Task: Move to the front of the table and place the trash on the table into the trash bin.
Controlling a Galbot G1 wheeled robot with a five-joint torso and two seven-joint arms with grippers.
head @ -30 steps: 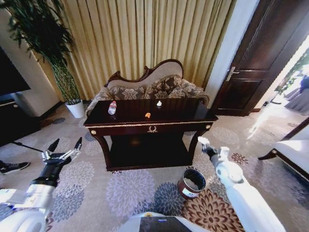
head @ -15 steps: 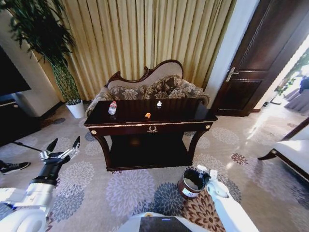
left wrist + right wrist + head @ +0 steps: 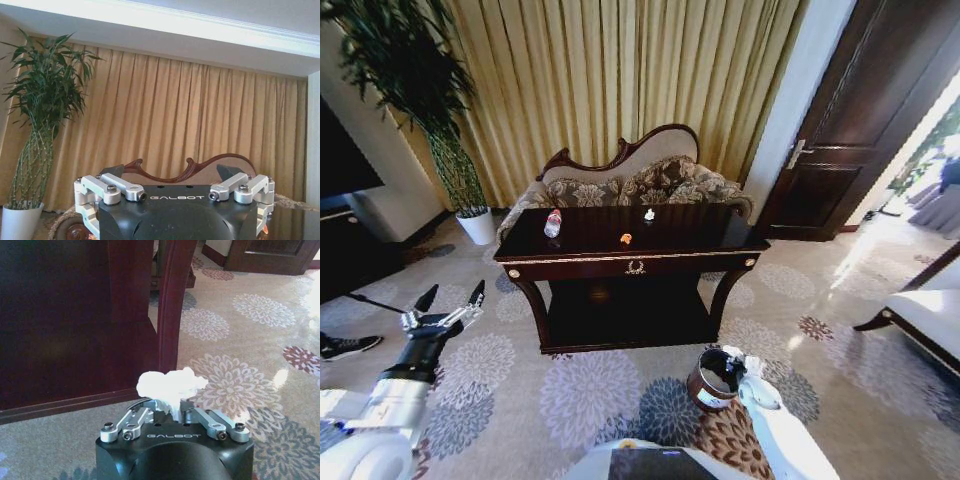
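The dark glossy table (image 3: 580, 259) stands ahead in front of the sofa. On its top are a clear bottle (image 3: 552, 222) with a red cap, an orange scrap (image 3: 626, 238) and a small white scrap (image 3: 649, 214). The round brown trash bin (image 3: 703, 393) sits on the carpet by the table's right front leg. My right gripper (image 3: 735, 357) hangs at the bin's right rim, opening around a crumpled white wad (image 3: 171, 384). The right wrist view shows the right gripper (image 3: 170, 407) and the table leg (image 3: 172, 300) just beyond it. My left gripper (image 3: 452, 294) is held open, low at the left, holding nothing.
A patterned sofa (image 3: 620, 185) stands behind the table. A tall plant in a white pot (image 3: 477, 225) is at the back left, also visible as the plant (image 3: 35, 150) in the left wrist view. A dark door (image 3: 850, 130) is at the right and a white seat (image 3: 930, 305) at the right edge.
My right arm has dropped from beside the table's right leg down to the bin's rim, its gripper now opening around the white wad. The left arm has barely moved.
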